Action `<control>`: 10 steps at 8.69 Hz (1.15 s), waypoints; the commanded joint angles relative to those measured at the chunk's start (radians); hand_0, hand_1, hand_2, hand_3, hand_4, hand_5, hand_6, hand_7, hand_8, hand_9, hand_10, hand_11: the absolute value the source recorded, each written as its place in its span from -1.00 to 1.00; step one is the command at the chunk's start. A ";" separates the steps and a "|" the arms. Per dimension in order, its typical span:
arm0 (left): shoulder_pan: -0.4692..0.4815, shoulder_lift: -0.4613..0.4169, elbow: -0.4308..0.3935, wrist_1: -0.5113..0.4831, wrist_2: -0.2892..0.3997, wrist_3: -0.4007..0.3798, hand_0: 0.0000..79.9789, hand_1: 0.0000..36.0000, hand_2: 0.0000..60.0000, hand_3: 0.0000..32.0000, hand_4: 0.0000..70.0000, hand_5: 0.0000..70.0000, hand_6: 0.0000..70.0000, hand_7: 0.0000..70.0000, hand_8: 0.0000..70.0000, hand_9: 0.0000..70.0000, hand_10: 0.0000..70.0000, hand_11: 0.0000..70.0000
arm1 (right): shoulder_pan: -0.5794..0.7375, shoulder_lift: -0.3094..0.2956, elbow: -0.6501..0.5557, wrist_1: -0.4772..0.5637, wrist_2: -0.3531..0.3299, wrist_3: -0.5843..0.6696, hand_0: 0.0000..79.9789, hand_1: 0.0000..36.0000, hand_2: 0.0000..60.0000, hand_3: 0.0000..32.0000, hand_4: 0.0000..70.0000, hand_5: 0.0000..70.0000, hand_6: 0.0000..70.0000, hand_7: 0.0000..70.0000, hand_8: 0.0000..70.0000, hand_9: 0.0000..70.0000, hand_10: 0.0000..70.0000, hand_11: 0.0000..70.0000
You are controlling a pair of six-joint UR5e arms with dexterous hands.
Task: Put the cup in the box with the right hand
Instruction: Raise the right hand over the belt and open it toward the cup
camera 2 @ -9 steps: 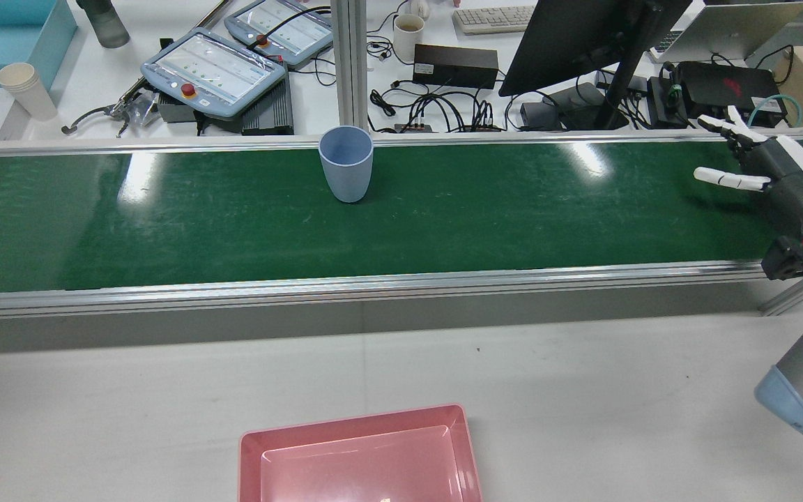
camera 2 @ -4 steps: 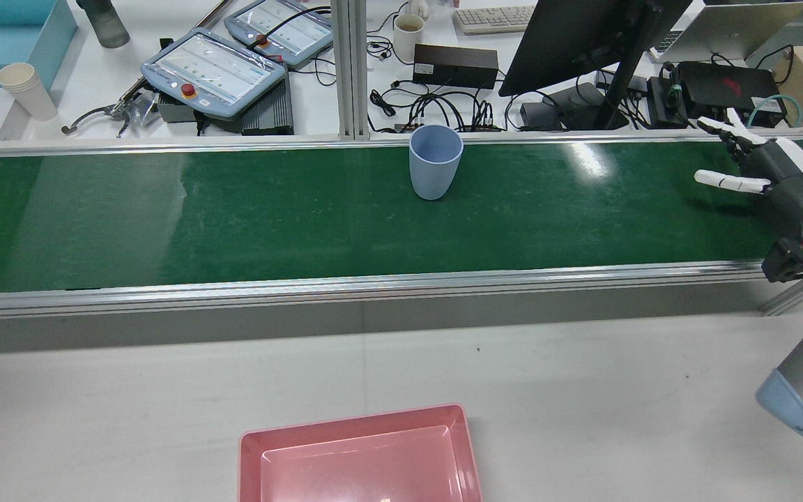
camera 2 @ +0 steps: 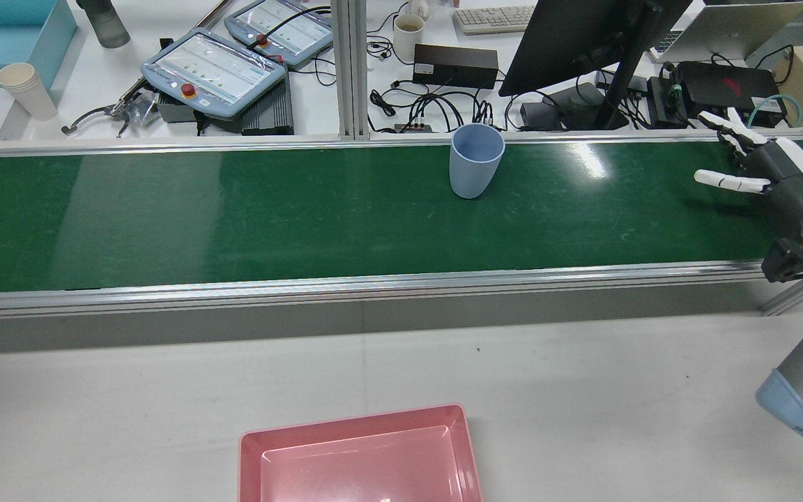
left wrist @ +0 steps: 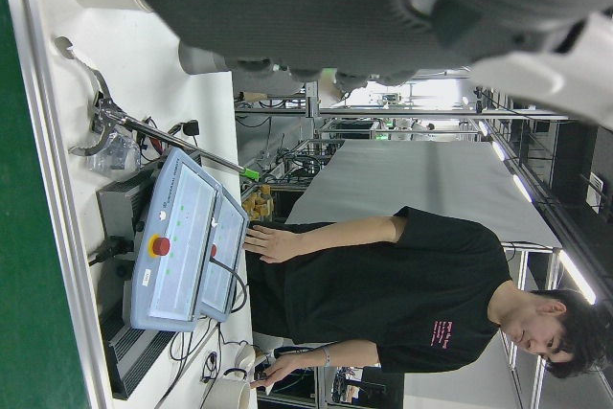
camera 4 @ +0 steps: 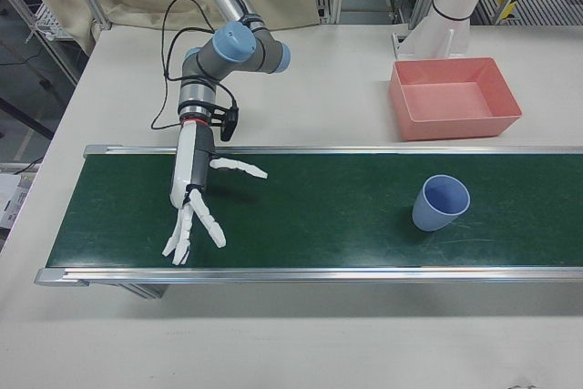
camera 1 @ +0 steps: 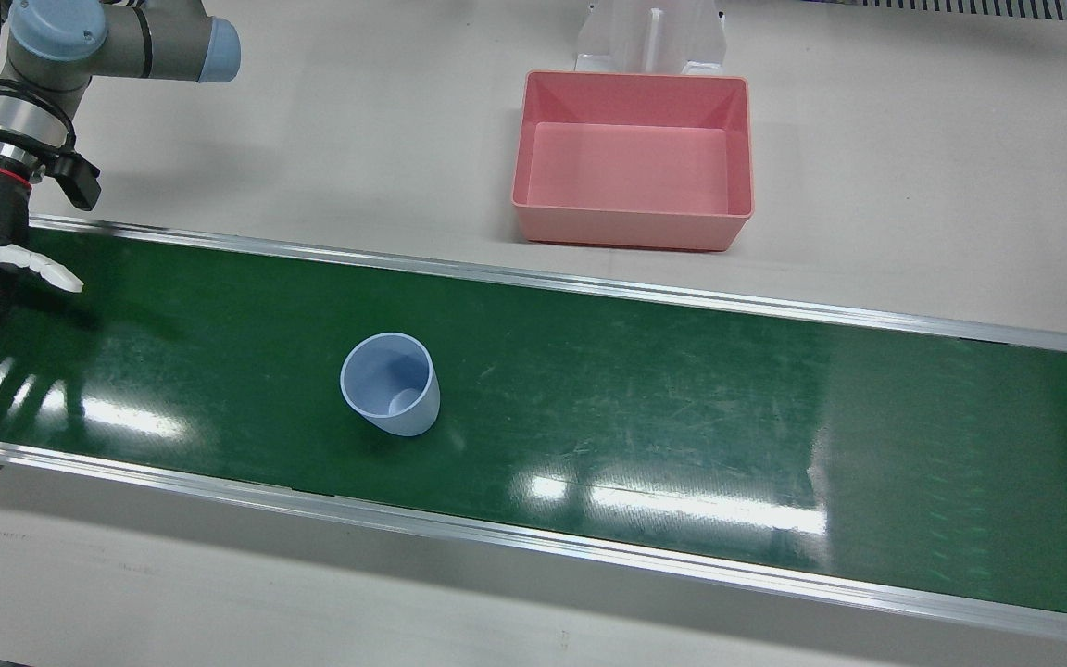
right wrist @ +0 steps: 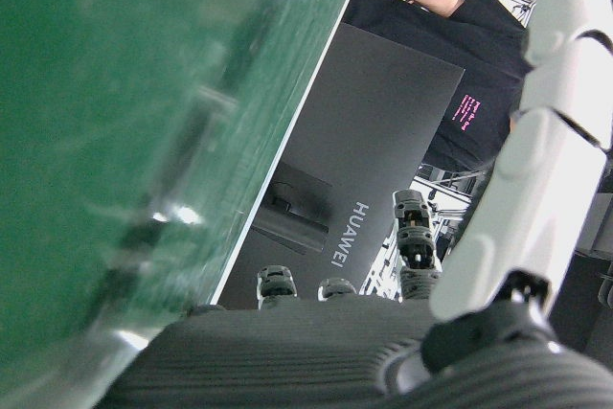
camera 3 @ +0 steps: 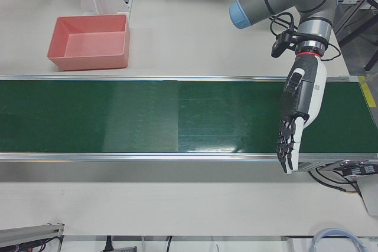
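belt (camera 1: 682,417): green, glossy, finely scratched, mirroring the lamps
belt rails (camera 1: 589,287): brushed metal
cup (camera 1: 390,384): matt pale blue plastic
box (camera 1: 633,227): smooth pink plastic, slight sheen
table (camera 1: 357,139): matt off-white
right hand (camera 4: 191,193): white fingers (camera 4: 239,168), glossy plastic shell

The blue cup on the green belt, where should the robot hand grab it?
Around its side wall, probably. The cup stands upright, mouth up, alone on the belt, and has no handle. The open right hand waits further along the belt, so it can wrap the cup from that side.
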 commanded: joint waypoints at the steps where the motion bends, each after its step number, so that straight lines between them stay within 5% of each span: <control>1: 0.000 0.000 0.000 0.000 0.000 0.000 -1.00 -1.00 -1.00 -1.00 -1.00 -1.00 -1.00 -1.00 -1.00 -1.00 -1.00 -1.00 | -0.001 0.000 0.003 0.000 0.000 0.002 0.15 -0.11 -0.54 -0.25 -1.00 -0.85 -1.00 -1.00 -0.88 -0.88 -1.00 -1.00; 2: 0.000 0.000 0.000 0.000 0.000 0.000 -1.00 -1.00 -1.00 -1.00 -1.00 -1.00 -1.00 -1.00 -1.00 -1.00 -1.00 -1.00 | -0.001 0.000 0.005 0.000 0.000 0.002 0.15 -0.09 -0.55 -1.00 -1.00 -0.85 -0.99 -1.00 -0.88 -0.87 -1.00 -1.00; 10: 0.000 0.000 0.000 0.000 0.000 0.000 -1.00 -1.00 -1.00 -1.00 -1.00 -1.00 -1.00 -1.00 -1.00 -1.00 -1.00 -1.00 | -0.024 0.002 0.015 -0.002 0.001 0.001 0.16 -0.08 -0.55 -1.00 -1.00 -0.85 -0.97 -1.00 -0.88 -0.89 -1.00 -1.00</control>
